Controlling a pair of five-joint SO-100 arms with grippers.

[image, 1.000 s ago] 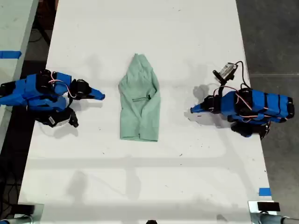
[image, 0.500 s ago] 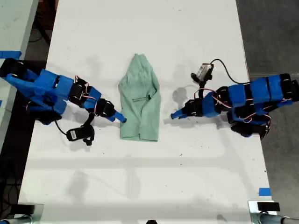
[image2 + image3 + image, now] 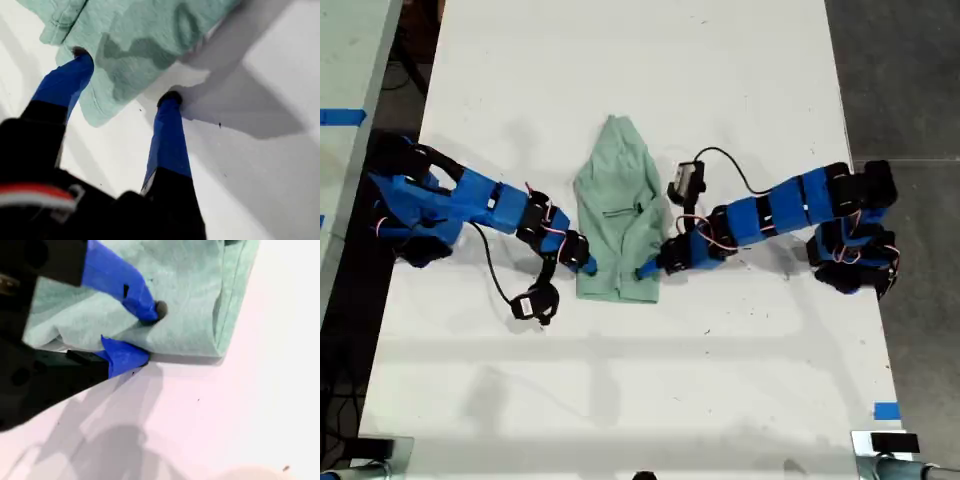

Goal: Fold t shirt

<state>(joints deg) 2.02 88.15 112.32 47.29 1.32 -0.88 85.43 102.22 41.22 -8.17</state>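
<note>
- My first gripper (image 3: 125, 75) stands with its jaws fairly wide apart. You can see one blue fingertip (image 3: 75, 67) touching the fabric at the t shirt's edge, while the other rests on the bare table just beside that edge.
- My second gripper (image 3: 144, 335) has a narrower gap. Its upper fingertip (image 3: 145, 310) presses down on top of the cloth, and the lower one sits right at the shirt's side edge, so that edge lies between the jaws. You cannot tell from the second wrist view whether the lower tip is under the cloth or only against it.
- In the exterior view, the first arm reaches in from the exterior view's right and the second from its left. Both tips meet the lower part of the garment on opposite sides.
- The t shirt (image 3: 618, 225) lies near the middle of the white table (image 3: 620, 400). It is pale mint green and wrinkled, already folded into a narrow strip, with its pointed end toward the exterior view's top and its straight hem toward the bottom.
- A hemmed corner of the shirt shows just past my second gripper's fingertips.
</note>
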